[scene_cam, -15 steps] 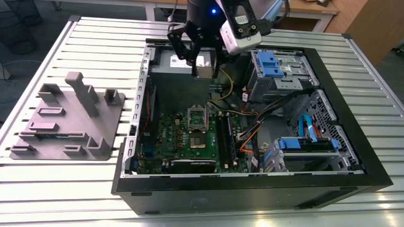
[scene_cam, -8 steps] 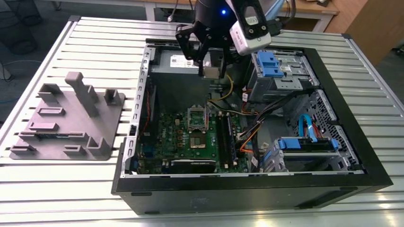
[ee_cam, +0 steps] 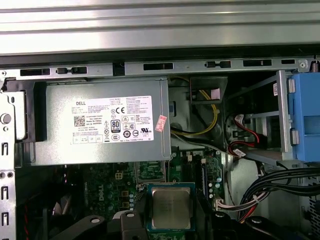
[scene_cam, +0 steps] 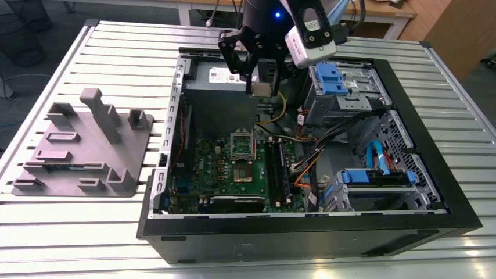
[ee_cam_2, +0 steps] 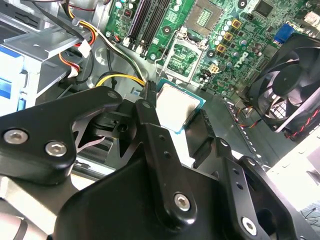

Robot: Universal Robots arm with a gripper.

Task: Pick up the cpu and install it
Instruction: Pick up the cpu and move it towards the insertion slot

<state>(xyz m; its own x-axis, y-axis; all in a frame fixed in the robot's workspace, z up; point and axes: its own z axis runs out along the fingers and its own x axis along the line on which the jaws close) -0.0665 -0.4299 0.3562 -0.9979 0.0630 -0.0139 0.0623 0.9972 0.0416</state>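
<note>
My gripper hangs above the open computer case, over the edge of the power supply, shut on the cpu. Both wrist views show the cpu as a flat silvery square with a green rim, held by its edges between the black fingers. Below it on the green motherboard lies the socket, with its metal frame swung up and open. The cpu is well above the board and short of the socket.
A grey plastic tray with upright posts lies on the slatted table at the exterior view's left. Inside the case are the grey power supply, blue drive cages, bundled cables and a black fan.
</note>
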